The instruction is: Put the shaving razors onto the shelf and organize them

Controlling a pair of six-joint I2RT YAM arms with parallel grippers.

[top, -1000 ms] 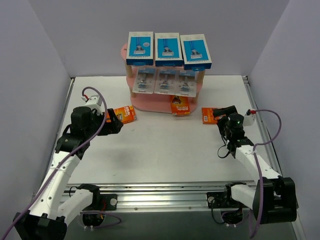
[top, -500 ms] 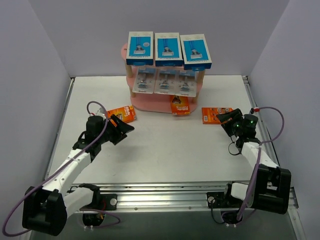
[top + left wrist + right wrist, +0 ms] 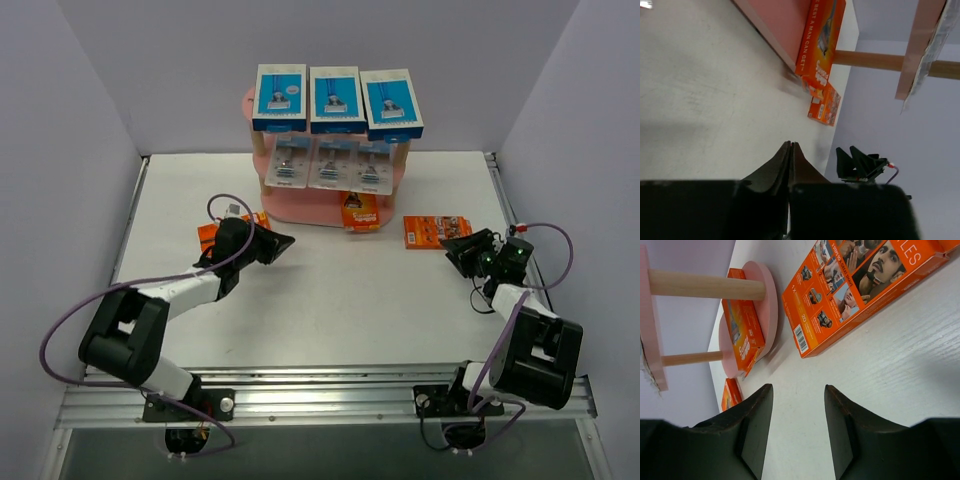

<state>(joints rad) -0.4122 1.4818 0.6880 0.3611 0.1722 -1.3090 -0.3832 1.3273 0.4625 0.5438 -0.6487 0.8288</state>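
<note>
The pink shelf (image 3: 300, 207) stands at the back middle. Three blue-and-white boxes (image 3: 335, 98) stand on its top board, three grey blister packs (image 3: 333, 162) on the middle one, and an orange box lies on the bottom board. Another orange pack (image 3: 435, 230) lies flat on the table to the right, just beyond my right gripper (image 3: 456, 246), which is open and empty. A third orange pack (image 3: 207, 234) lies at the left, mostly hidden behind my left arm. My left gripper (image 3: 286, 242) is shut on nothing, low over the table. In the right wrist view the flat orange pack (image 3: 860, 285) lies ahead of the jaws.
Grey walls enclose the table on three sides. In the left wrist view the orange box (image 3: 821, 40) rests on the shelf's bottom board, with the far orange pack (image 3: 825, 104) and my right gripper (image 3: 860, 162) beyond. A wooden post (image 3: 705, 284) shows in the right wrist view.
Both arms have folded down low to the table. The left gripper swung right, away from the left orange pack, and shut. The right gripper's jaws have narrowed.
</note>
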